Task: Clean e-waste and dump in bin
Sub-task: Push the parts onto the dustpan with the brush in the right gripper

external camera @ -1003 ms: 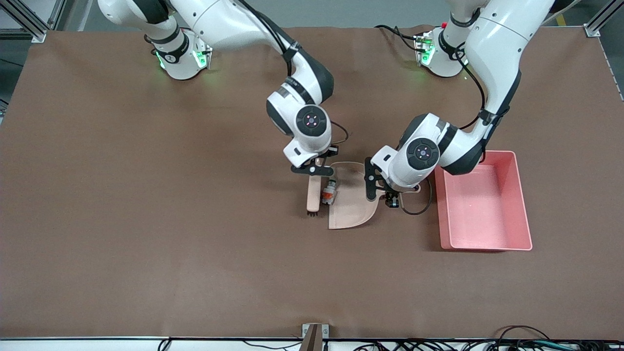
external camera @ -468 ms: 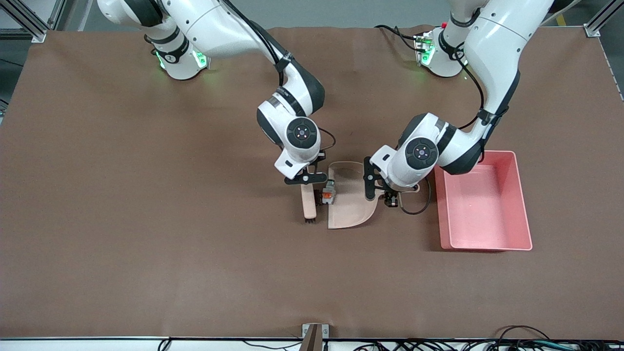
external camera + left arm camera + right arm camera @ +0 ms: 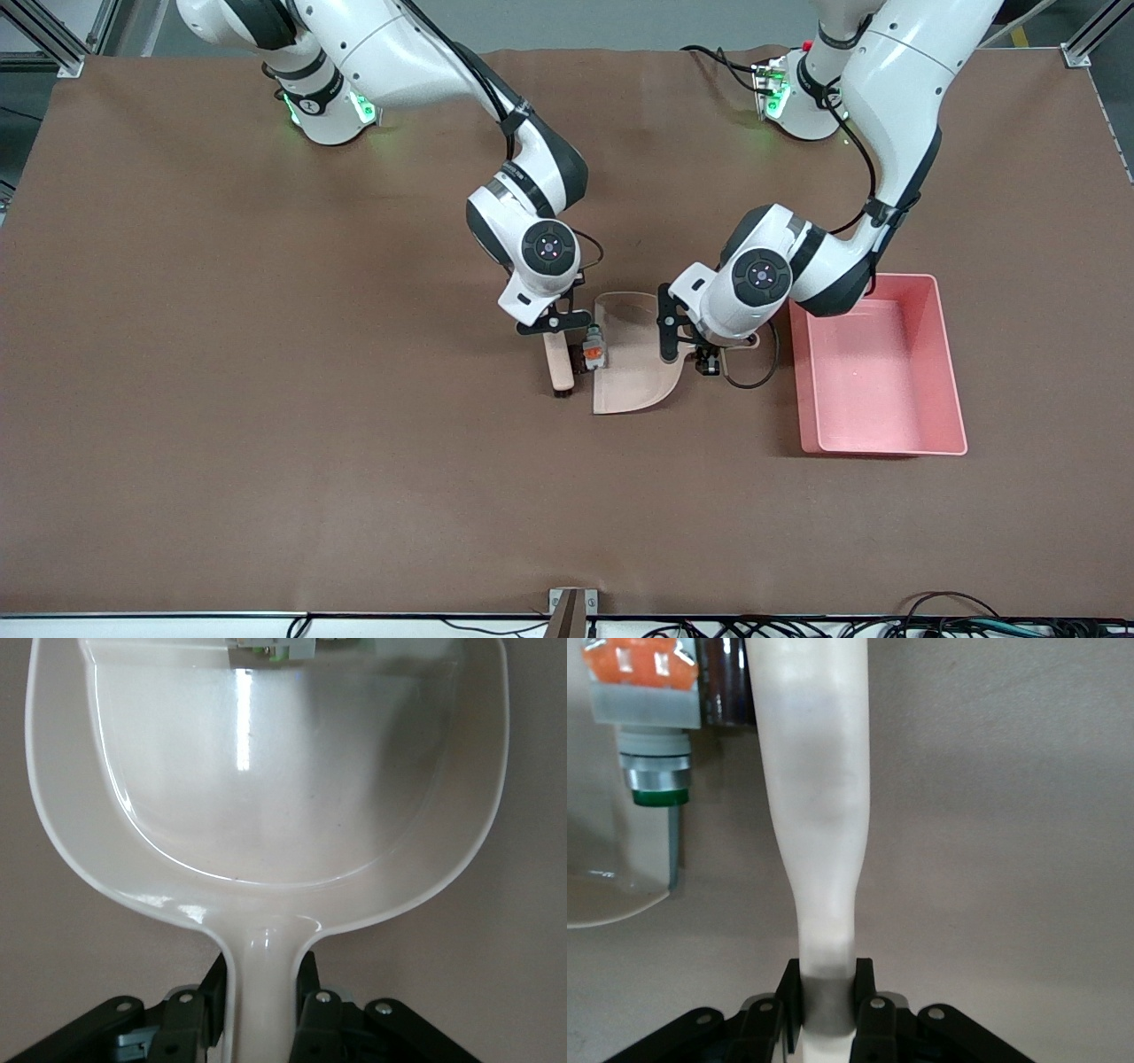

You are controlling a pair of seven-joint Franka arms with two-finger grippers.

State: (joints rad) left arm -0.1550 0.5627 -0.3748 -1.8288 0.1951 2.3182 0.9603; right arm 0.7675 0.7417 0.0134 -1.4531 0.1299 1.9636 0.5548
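Brush [image 3: 558, 363] in the right gripper [image 3: 551, 323] has pulled back off the dustpan [image 3: 633, 381], mid-worktop, leaving the white-grey component [image 3: 594, 347] at its lip, dark block [image 3: 726, 691] alongside (not yet inside). Left gripper [image 3: 709, 347] pinches the handle; bin [image 3: 948, 354] waits toward the left arm's edge.

Right gripper [image 3: 556, 326] holding brush [image 3: 558, 363], e-waste [image 3: 594, 346] seemingly at dustpan [image 3: 633, 377] edge; bin [image 3: 939, 354] nearby

You have the beige plastic dustpan [image 3: 633, 363] mid-table, with the pink rectangular plastic tub [image 3: 943, 354] beside it toward the left arm's end. The white-grey component [image 3: 594, 346] sits at the dustpan's open edge, the dark block [image 3: 728, 693] touching it, and the beige brush [image 3: 558, 359] is held just beside them toward the right arm's end.
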